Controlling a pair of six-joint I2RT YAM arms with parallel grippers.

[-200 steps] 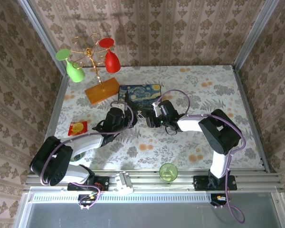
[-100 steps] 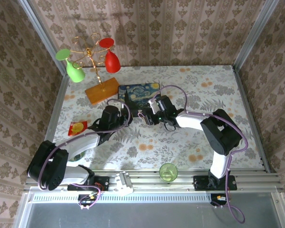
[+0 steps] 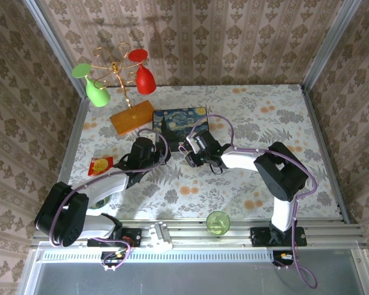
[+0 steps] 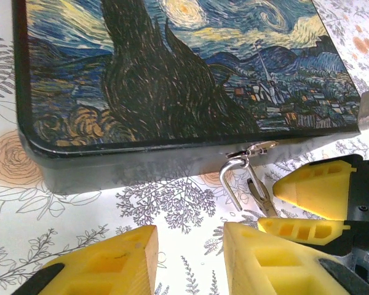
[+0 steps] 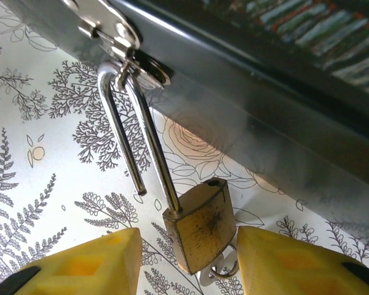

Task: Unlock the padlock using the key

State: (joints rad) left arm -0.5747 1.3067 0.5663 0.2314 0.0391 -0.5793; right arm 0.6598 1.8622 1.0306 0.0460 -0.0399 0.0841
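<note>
The padlock [image 5: 202,224] hangs by its silver shackle [image 5: 153,147] from the latch [image 5: 114,37] on the front wall of the starry-night box [image 4: 172,74], and its brass body is tipped down toward the table [image 3: 264,110]. The shackle looks sprung. One leg runs into the body and the other ends free in the air beside it.

A bit of silver ring [image 5: 220,270] curls out under the lock's lower end, but it is partly hidden by the lock and a yellow finger, so I can't say what it belongs to.

The right gripper [image 5: 189,246] has its jaws apart on either side of the brass body. One yellow pad sits just beside the lock and there is a clear gap at the other, so it isn't clamped.

In the left wrist view only the shackle loop shows. The body is tucked in behind the right arm's yellow fingers [image 4: 320,190].

The left gripper [image 4: 190,236] sits in front of the box. Its jaws are open with nothing but tablecloth between them.

From overhead both wrists crowd the box's near edge, and the lock itself is small but can be picked out there.

The table wears a pale cloth printed with grey ferns and orange roses. On the far left is a gold wire rack on an orange block [image 3: 132,117], holding a green glass [image 3: 95,92] and a red glass [image 3: 146,78]. A red card [image 3: 100,165] lies at the left, and a green cup [image 3: 218,222] stands by the near rail. Damask wallpaper [image 3: 203,37] closes in the three sides.
</note>
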